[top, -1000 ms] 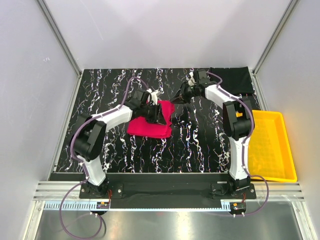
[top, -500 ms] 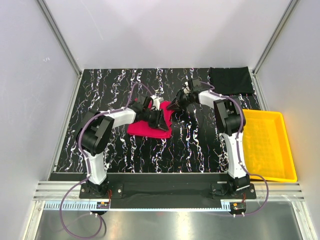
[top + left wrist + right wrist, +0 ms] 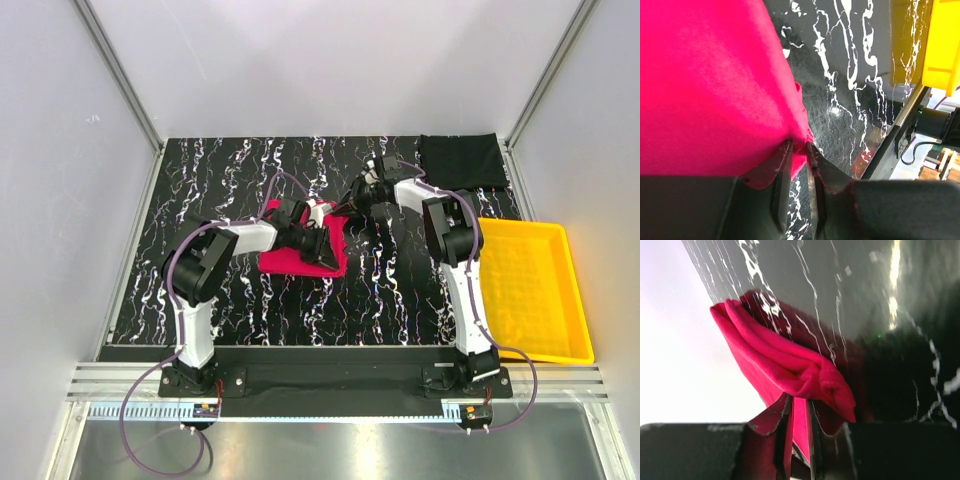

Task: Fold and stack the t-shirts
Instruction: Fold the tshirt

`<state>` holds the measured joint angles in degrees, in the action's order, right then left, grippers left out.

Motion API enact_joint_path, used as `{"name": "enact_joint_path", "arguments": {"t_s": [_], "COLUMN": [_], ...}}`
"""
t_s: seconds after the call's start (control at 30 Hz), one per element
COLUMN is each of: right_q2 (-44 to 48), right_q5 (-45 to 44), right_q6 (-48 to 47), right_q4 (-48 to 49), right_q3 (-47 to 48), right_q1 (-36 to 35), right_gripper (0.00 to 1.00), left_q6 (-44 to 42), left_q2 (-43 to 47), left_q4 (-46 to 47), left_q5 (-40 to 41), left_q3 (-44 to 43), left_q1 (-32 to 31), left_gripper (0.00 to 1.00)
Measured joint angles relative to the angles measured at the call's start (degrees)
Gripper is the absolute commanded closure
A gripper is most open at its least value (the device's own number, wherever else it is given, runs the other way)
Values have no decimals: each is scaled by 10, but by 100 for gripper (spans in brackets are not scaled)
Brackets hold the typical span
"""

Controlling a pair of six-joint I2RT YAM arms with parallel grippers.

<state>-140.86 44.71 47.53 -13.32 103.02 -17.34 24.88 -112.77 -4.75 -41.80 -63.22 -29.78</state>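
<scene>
Red t-shirt [image 3: 290,262] is seen bunched mid-way across the tabletop [image 3: 220,170] — its right edge is pinched in the clenched left gripper [image 3: 799,149], and a far fold is clamped by the right gripper [image 3: 799,407]. Black t-shirt [image 3: 460,160] is laid flat at the far right — just beyond the yellow tray [image 3: 535,300]

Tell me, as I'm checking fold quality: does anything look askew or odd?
Nothing spilled or damaged. The red shirt is rumpled: its corner bunches in loose layers at the right hand, while the left hand pinches another edge.
</scene>
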Motion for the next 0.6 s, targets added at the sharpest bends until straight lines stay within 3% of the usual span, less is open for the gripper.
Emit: {"name": "enact_joint_path", "arguments": {"t_s": [0.13, 0.23, 0.43, 0.47, 0.6], "right_q2": [-22, -35, -14, 0, 97], "right_q5": [3, 5, -19, -27, -66], "right_q6": [-19, -33, -67, -74, -109], "right_q4": [-19, -38, -92, -103, -143], "right_q3": [43, 73, 78, 71, 1], "right_q1": [2, 6, 16, 18, 37], "right_gripper": [77, 77, 57, 49, 39], "left_q6": [0, 1, 1, 1, -5], "left_q2": [0, 2, 94, 123, 235], "left_q4": [7, 4, -80, -95, -128], "left_q5": [0, -2, -1, -1, 6], "left_q3": [3, 12, 12, 7, -14], "left_q1": [-7, -14, 3, 17, 101], "left_gripper": [78, 71, 62, 60, 52]}}
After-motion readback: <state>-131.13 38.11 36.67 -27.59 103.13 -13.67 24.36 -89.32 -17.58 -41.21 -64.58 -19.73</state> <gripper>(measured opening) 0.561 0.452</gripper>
